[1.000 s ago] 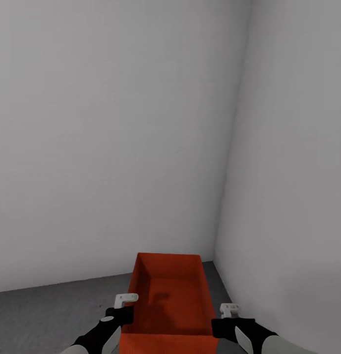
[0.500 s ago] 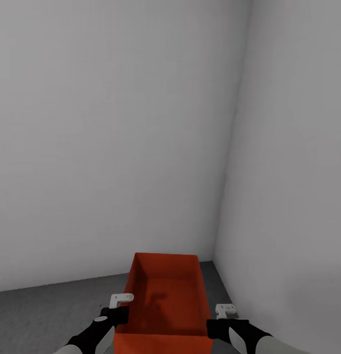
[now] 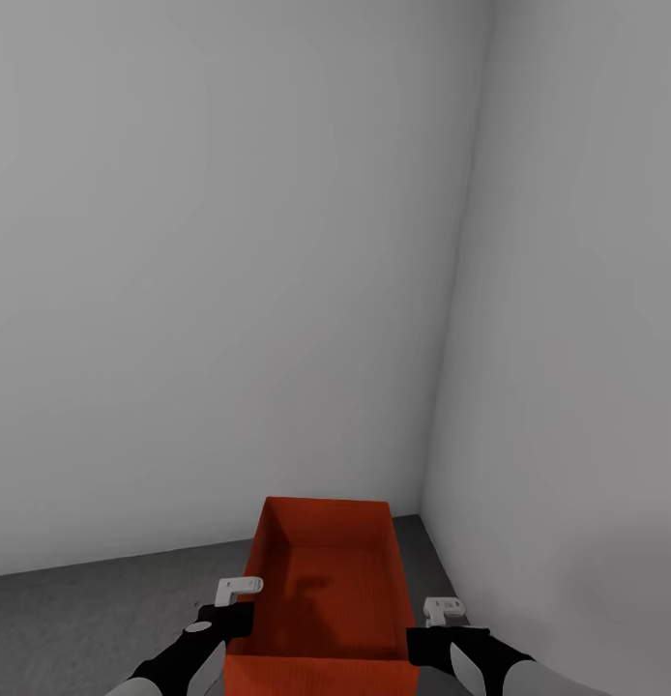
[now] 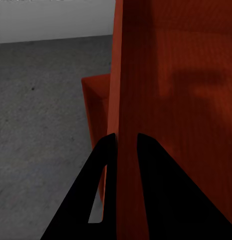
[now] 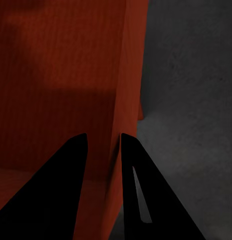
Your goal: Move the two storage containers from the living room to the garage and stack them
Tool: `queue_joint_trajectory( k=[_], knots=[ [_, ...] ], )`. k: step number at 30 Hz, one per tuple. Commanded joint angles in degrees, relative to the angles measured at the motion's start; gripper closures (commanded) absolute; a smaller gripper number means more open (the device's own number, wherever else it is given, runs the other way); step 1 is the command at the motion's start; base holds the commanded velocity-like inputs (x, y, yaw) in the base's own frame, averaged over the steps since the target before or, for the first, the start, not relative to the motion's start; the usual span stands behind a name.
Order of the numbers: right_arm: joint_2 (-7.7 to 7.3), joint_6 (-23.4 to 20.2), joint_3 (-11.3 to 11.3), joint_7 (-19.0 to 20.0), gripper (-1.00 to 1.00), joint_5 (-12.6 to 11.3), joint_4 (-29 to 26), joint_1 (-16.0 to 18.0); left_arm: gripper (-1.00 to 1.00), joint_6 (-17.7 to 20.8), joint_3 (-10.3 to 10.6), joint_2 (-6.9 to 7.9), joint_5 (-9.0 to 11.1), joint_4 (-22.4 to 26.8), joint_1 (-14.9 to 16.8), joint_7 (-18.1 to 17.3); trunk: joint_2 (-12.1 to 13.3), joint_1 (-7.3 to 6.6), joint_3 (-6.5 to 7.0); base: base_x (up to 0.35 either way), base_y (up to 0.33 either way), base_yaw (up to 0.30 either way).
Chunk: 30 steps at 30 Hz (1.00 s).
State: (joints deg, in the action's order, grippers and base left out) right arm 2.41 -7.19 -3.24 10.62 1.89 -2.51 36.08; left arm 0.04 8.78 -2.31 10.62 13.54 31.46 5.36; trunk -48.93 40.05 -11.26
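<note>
A bare corner of pale grey walls (image 3: 229, 242) meets a dark grey speckled floor (image 3: 94, 619); this looks like the garage. An open orange-red bin (image 3: 321, 580) sits in front of the robot, near the corner, carried between both arms. In the left wrist view a second bin (image 4: 95, 117) peeks out beneath it, so the carried bin seems to hang over or rest upon its twin; whether they touch, I cannot tell.

The left hand (image 4: 127, 145) is narrowed on the bin's left wall, one finger inside and one outside. The right hand (image 5: 103, 145) pinches the right wall the same way.

The walls are thin, and each hand grips only a rim, so the bin could tip or twist if one hand lets go before the other. If the bin is not squarely over the lower one, it may slide off toward the floor or jam against the near wall.

Compared with a second ago, bin and hands sit slightly leftward in the head view; over the last half second nothing has visibly shifted.
</note>
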Motion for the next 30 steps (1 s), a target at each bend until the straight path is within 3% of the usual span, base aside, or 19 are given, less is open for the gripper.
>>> queue_joint_trajectory(
  k=[1, 30],
  knots=[
    [-2.32, 0.49, -0.46, 4.59, 1.00, -0.58, -3.21, 0.05, 1.00, 0.05, 1.77, 0.11, 1.34, -0.18, 0.00, -1.22, -0.06, 0.01, -0.09, 0.036, 0.000, 0.000],
    [-2.32, 0.49, -0.46, 4.59, 1.00, -0.57, -3.21, 0.05, 1.00, 0.05, 1.77, 0.11, 1.34, -0.18, 0.00, -1.22, -0.06, 0.01, -0.09, 0.003, 0.000, 0.000]
  ],
)
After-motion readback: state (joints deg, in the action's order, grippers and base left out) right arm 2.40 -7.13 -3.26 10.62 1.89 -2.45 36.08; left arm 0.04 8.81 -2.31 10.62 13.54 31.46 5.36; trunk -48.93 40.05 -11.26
